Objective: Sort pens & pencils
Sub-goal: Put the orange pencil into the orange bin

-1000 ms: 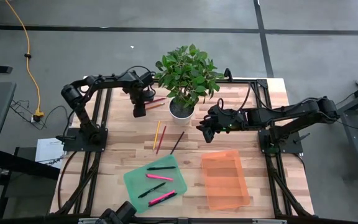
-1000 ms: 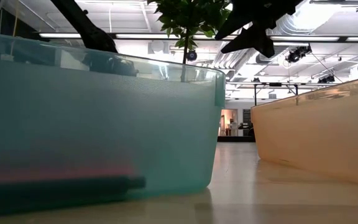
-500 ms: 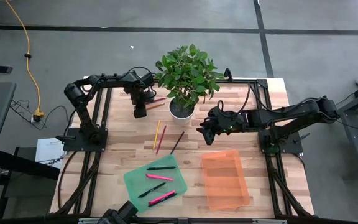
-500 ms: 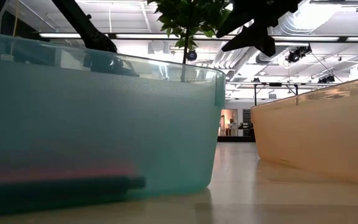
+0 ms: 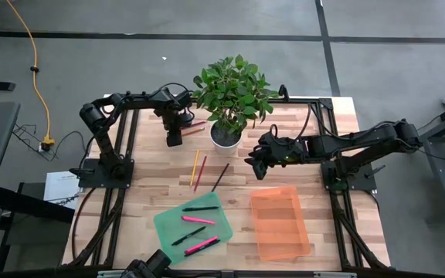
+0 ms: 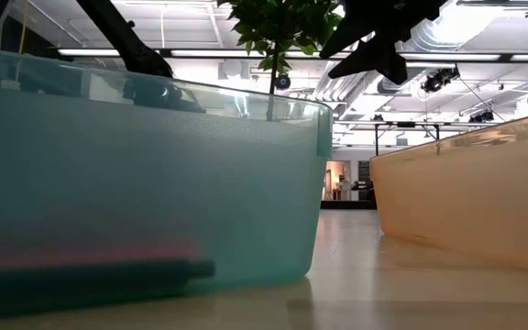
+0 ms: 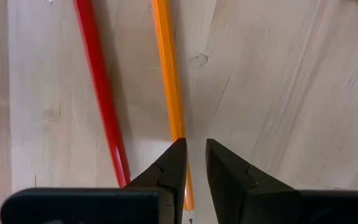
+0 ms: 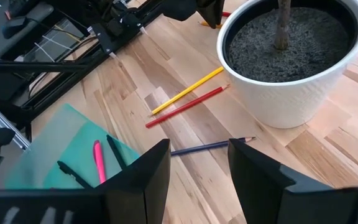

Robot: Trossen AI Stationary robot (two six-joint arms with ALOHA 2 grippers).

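Note:
Near the table's far left, an orange pencil (image 7: pixel 168 74) and a red pencil (image 7: pixel 100 93) lie side by side on the wood. My left gripper (image 5: pixel 174 139) points down just above them. Its fingers (image 7: pixel 196 155) are narrowly open astride the orange pencil's tip end, without clear touch. A yellow pencil (image 5: pixel 195 164), another red one (image 5: pixel 201 173) and a dark one (image 5: pixel 220 177) lie flat mid-table. Pink and black pens (image 5: pixel 198 220) lie in the green tray (image 5: pixel 164 224). My right gripper (image 5: pixel 251 161) hovers open beside the plant pot, with nothing between its fingers (image 8: pixel 197 165).
A potted plant in a white pot (image 5: pixel 225 136) stands at the far middle, between the two grippers. An orange tray (image 5: pixel 280 224) sits at the near right, next to the green tray. The mid-table pencils lie between the pot and the green tray.

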